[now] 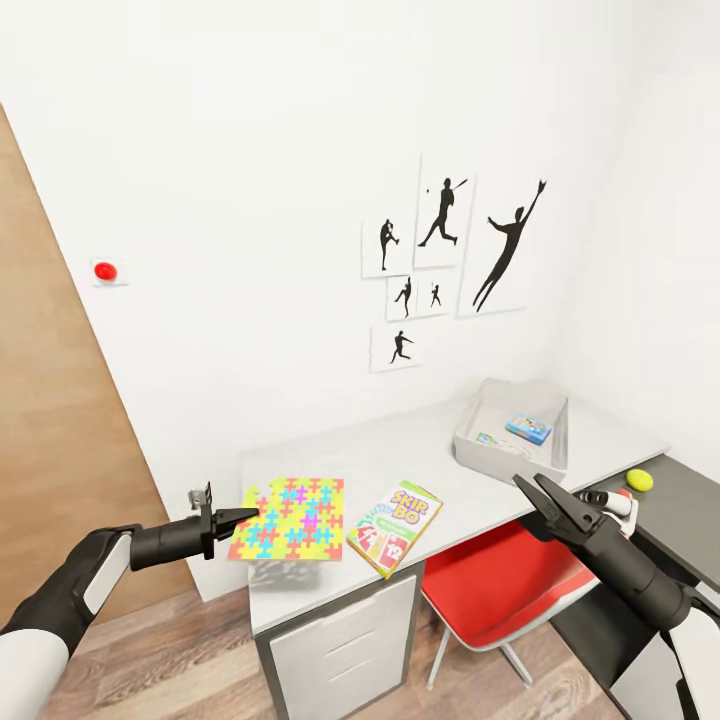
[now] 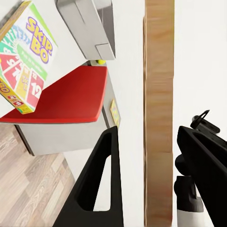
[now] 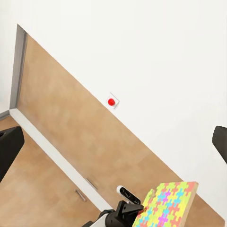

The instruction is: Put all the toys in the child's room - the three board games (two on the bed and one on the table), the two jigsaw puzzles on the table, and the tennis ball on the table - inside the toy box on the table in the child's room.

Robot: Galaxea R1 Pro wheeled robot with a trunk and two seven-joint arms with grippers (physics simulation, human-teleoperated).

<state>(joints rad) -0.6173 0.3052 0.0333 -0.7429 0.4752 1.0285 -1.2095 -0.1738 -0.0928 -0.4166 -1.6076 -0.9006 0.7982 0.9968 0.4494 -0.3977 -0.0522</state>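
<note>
A jigsaw puzzle hangs just above the near left end of the table, with a shadow under it. My left gripper holds its left edge. The puzzle's tan edge runs between the fingers. The SKIP-BO board game lies flat right of the puzzle. The grey toy box stands at the table's far right with a small blue board game inside. The tennis ball rests on the lower dark section. My right gripper hovers open in front of the toy box. The bed is out of view.
A red chair is tucked under the table between a white drawer unit and my right arm. A wooden door stands to the left. Baseball-player posters hang on the white wall behind the table.
</note>
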